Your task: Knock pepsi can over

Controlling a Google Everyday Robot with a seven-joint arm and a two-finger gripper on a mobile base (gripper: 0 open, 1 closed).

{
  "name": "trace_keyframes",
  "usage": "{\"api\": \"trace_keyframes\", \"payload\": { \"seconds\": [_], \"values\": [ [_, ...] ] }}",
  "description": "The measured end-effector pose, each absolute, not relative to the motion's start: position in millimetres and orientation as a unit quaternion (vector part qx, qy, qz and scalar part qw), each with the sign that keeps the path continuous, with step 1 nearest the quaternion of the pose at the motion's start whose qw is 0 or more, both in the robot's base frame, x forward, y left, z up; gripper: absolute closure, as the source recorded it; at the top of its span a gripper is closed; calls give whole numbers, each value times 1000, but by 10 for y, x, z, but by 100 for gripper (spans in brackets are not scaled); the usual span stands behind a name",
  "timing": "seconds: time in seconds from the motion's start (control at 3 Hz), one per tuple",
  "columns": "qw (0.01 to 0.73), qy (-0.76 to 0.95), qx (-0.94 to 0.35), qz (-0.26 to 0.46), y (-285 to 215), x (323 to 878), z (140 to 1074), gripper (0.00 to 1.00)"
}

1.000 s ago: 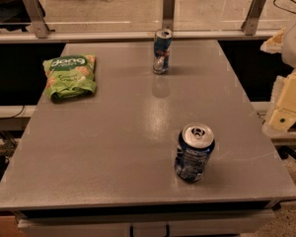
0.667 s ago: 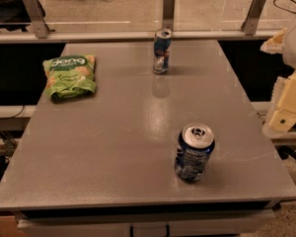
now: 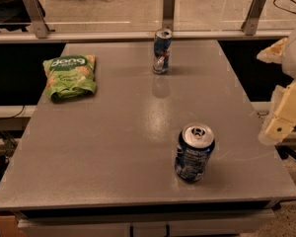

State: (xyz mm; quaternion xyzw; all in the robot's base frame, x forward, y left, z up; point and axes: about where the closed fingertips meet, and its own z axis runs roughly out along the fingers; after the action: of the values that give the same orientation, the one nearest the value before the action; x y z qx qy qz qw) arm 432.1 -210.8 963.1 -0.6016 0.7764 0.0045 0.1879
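The pepsi can [image 3: 194, 152] stands upright on the grey table [image 3: 113, 147], near the front right. It is stout and dark blue, with a silver top, a pull tab and whitish print. My gripper [image 3: 277, 127] is a cream-coloured piece at the right edge of the view. It hangs beside the table's right edge, to the right of the can and apart from it.
A slimmer, taller blue-and-silver can [image 3: 161, 51] stands upright at the back middle of the table. A green snack bag [image 3: 69, 76] lies flat at the back left. A rail with metal posts [image 3: 168, 9] runs behind the table.
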Motion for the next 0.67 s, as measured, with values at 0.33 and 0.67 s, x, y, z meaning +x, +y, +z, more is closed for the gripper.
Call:
{"api": "trace_keyframes", "payload": {
  "seconds": [0.33,0.67],
  "values": [
    [231,768,-592,80,-2044,4230,9308,0],
    [268,754,-581,148,-1927,4165,9118,0]
  ]
}}
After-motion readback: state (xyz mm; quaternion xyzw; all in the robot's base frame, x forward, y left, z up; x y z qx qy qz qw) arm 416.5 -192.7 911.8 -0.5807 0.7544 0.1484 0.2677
